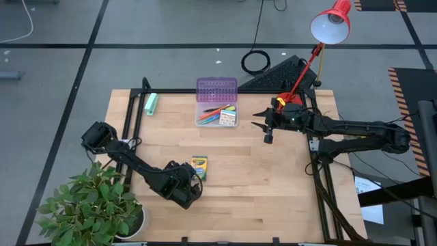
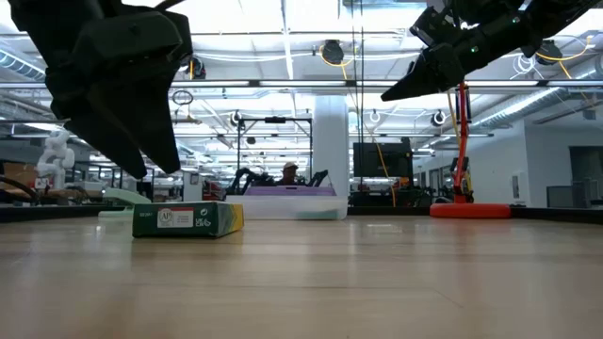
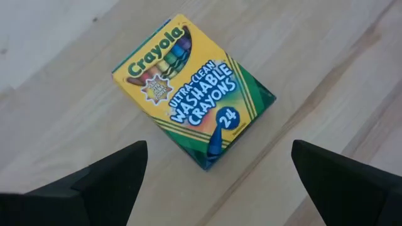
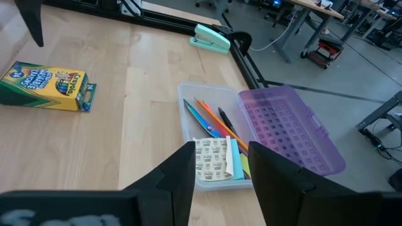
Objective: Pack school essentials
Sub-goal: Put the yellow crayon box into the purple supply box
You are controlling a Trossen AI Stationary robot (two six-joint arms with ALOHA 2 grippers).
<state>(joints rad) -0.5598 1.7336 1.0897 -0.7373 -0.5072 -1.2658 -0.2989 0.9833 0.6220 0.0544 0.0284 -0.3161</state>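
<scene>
While the crayon box lies flat, seemingly untouched, the left gripper hovers above, fingers spread.

Count of things on the counter

One crayon box, one clear case with one purple lid, one mint-green stapler, one patterned pack in the case, several pens too bunched to count; two tools: left, right.

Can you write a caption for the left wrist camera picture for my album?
The open left gripper hovers over the Crayola crayon box lying flat on the wooden table.
</scene>
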